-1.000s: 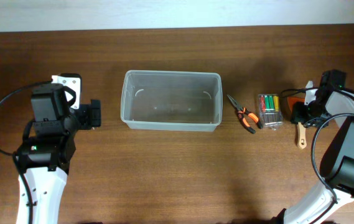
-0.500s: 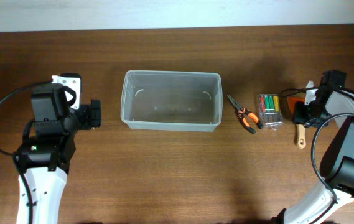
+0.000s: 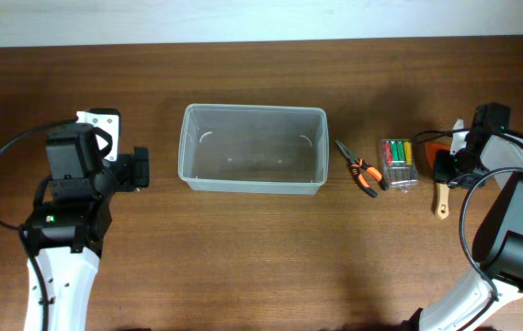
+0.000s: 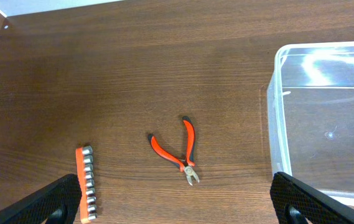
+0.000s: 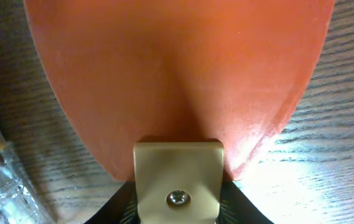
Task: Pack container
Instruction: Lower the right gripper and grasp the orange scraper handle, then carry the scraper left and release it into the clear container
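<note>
The container [image 3: 252,147], a large clear plastic bin, stands empty at the table's middle; its left end also shows in the left wrist view [image 4: 326,118]. My left gripper [image 3: 138,171] is to the left of it, with its jaws [image 4: 177,208] wide open and empty above the wood. My right gripper [image 3: 445,165] is at the far right, low over a flat orange tool [image 3: 434,147]. That tool [image 5: 177,68] fills the right wrist view. The black jaws [image 5: 178,199] sit tight on either side of its beige, screwed fitting.
Orange-handled pliers [image 3: 364,175] and a small clear case of coloured screwdrivers [image 3: 398,163] lie right of the bin. The flat orange tool's wooden handle [image 3: 442,198] lies by my right gripper. The left wrist view shows orange cutters [image 4: 178,149] and an orange strip of sockets [image 4: 86,183].
The wooden handle by my right gripper has shifted very slightly to the left. Both arms look still.
</note>
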